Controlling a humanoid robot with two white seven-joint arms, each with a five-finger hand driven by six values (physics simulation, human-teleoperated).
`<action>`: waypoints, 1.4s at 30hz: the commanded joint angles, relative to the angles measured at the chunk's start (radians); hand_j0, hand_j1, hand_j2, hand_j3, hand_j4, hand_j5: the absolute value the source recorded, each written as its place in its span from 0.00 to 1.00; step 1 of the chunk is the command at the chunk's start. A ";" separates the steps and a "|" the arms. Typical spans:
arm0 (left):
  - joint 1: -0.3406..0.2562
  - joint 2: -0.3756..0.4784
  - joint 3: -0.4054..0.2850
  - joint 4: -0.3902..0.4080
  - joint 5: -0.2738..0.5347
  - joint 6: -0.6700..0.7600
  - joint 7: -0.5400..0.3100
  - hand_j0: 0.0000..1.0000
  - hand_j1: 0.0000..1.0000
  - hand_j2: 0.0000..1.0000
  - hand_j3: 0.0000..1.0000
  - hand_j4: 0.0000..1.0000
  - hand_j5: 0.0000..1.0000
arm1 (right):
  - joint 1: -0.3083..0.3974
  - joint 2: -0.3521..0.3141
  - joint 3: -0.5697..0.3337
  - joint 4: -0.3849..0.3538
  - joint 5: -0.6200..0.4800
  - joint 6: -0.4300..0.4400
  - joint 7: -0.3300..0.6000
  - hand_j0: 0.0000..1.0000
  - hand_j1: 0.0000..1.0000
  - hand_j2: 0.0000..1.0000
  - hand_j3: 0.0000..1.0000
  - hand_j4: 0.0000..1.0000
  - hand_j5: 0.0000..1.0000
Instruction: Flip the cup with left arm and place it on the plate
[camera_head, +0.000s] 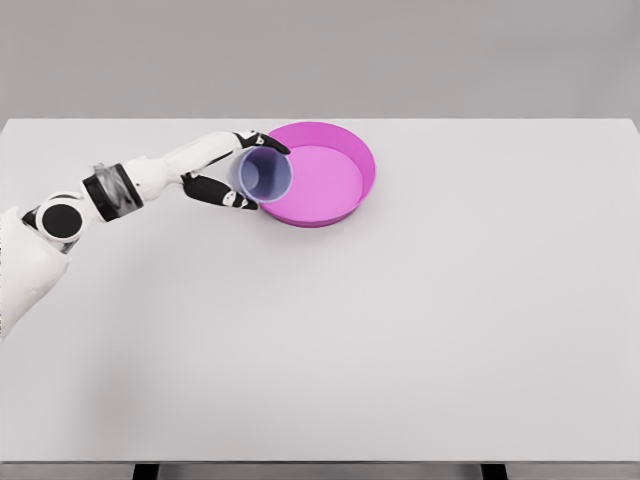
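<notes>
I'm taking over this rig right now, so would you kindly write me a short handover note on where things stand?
Left hand: shut on the cup, held at the left rim of the plate, its opening facing the camera.
Right hand: not in view.
Plate: pink, on the white table, nothing inside it.
Done: cup grasped and brought to the plate.
Left: bring the cup over the plate's middle, set it down upright, let go, pull the arm back.

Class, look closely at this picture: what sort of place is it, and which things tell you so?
Probably a simulated tabletop test scene, not a real room: a bare white table against a plain grey backdrop, with only a pink plate and a translucent cup gripped by the left robot hand.
</notes>
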 joint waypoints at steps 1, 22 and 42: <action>0.000 -0.026 0.002 0.013 0.012 0.002 0.001 0.77 0.77 0.77 0.77 0.77 0.77 | 0.000 0.000 0.000 0.000 0.000 -0.001 0.000 1.00 1.00 1.00 1.00 1.00 1.00; -0.031 -0.178 0.002 0.153 0.015 0.002 0.001 0.77 0.77 0.77 0.77 0.77 0.77 | 0.000 0.000 0.000 0.000 0.000 0.000 0.000 1.00 1.00 1.00 1.00 1.00 1.00; -0.052 -0.254 0.002 0.237 0.049 0.002 0.001 0.78 0.78 0.78 0.78 0.78 0.78 | 0.000 0.000 0.000 0.000 0.000 0.000 0.000 1.00 1.00 1.00 1.00 1.00 1.00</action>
